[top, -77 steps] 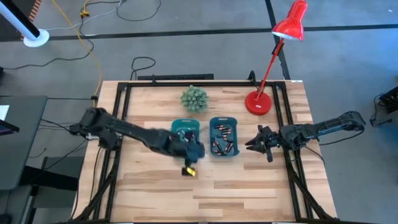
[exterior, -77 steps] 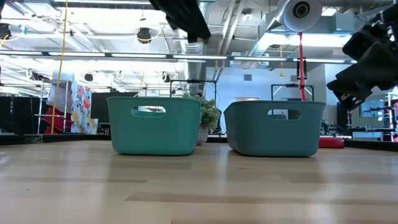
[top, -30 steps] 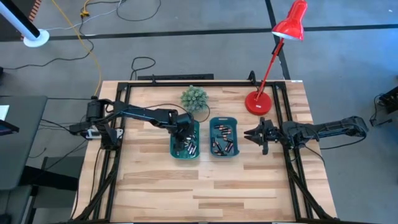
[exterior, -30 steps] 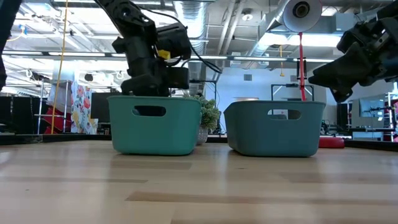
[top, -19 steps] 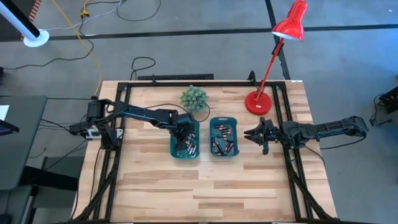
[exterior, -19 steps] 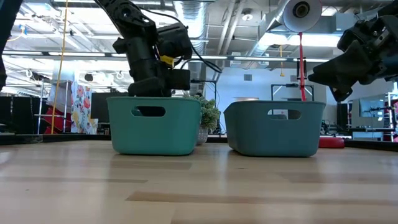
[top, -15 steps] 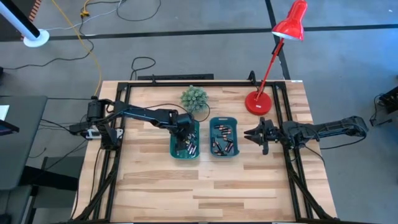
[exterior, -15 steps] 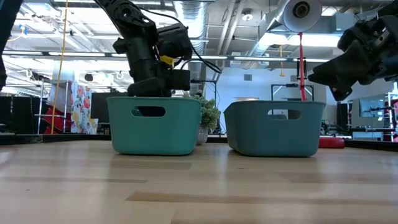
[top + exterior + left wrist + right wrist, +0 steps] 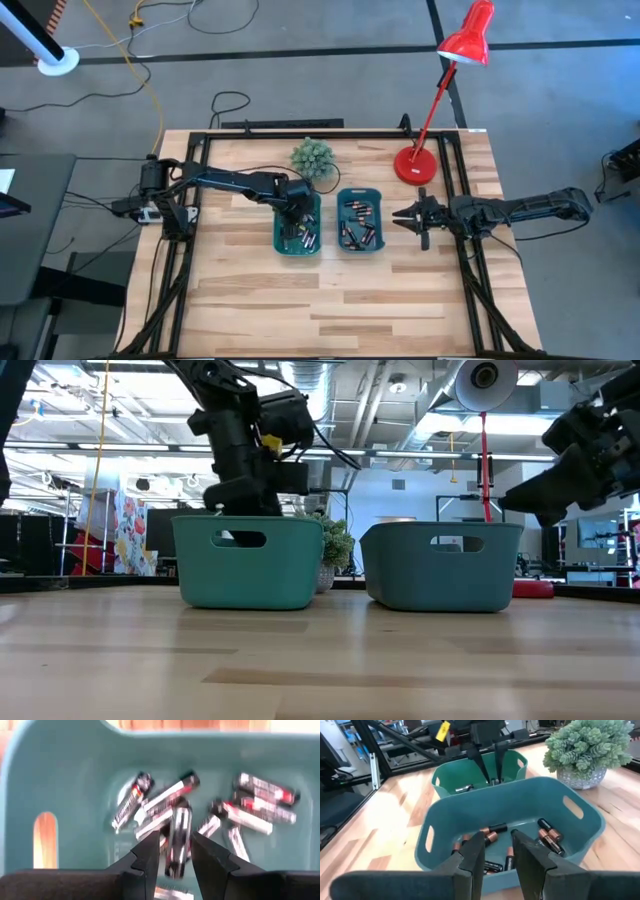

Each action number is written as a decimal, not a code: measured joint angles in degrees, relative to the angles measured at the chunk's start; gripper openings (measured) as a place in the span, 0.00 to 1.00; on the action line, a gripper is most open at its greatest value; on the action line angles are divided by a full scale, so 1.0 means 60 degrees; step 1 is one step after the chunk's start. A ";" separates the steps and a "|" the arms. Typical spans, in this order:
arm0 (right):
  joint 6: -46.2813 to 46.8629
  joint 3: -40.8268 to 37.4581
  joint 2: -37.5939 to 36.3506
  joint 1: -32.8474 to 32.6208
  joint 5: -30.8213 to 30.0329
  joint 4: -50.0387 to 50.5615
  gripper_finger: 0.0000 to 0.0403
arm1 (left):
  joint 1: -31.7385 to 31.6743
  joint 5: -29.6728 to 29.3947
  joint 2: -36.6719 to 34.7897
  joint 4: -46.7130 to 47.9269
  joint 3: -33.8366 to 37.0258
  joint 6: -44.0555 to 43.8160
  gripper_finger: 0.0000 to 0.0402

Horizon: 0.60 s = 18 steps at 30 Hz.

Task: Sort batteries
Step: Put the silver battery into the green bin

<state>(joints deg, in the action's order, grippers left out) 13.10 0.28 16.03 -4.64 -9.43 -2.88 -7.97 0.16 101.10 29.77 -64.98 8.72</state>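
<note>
Evidently sorting by type: silver-and-black cylindrical batteries [image 9: 175, 815] piled in left teal plastic bin [image 9: 298, 225], copper-topped dark cells [image 9: 547, 836] in right teal plastic bin [image 9: 360, 219], side by side mid-tabletop. Left claw [image 9: 174, 851] hangs over left bin, fingers parted, holding nothing. Right claw [image 9: 495, 851] waits just right of right bin, parted, empty, probably lined up for pick.

No readable text, brand or number anywhere. Printed bands on the batteries [image 9: 179, 836] in the left bin [image 9: 65, 780] (too blurred to make out). Likewise nothing legible on the yellow tag [image 9: 270, 442] on the left arm.
</note>
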 joint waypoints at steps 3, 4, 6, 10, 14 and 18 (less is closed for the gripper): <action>0.0011 0.0000 0.0015 0.0072 0.0003 0.0000 0.29 | 0.0015 -0.0056 0.0000 0.0506 -0.0245 0.0632 0.26; 0.0009 0.0002 0.0008 0.0113 0.0011 0.0000 0.29 | 0.0018 -0.0110 -0.0003 0.0572 -0.0319 0.0668 0.26; 0.0018 0.0000 0.0004 0.0188 0.0007 0.0001 0.29 | 0.0022 -0.0303 -0.0004 0.0713 -0.0400 0.0654 0.26; 0.0124 0.0003 0.0004 0.0243 0.0007 0.0007 0.29 | 0.0022 -0.0739 -0.0006 0.0952 -0.0577 0.0677 0.26; 0.0125 0.0000 0.0004 0.0243 0.0007 0.0013 0.29 | 0.0022 -0.0889 -0.0007 0.0944 -0.0595 0.0695 0.26; -0.0516 0.0000 0.0004 0.0243 0.0007 0.0022 0.29 | 0.0022 -0.0892 -0.0007 0.0921 -0.0595 0.0699 0.26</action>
<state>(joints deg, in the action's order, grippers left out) 10.01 0.27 16.05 -3.18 -9.39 -2.74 -7.84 -5.19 101.06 35.30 -68.55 12.91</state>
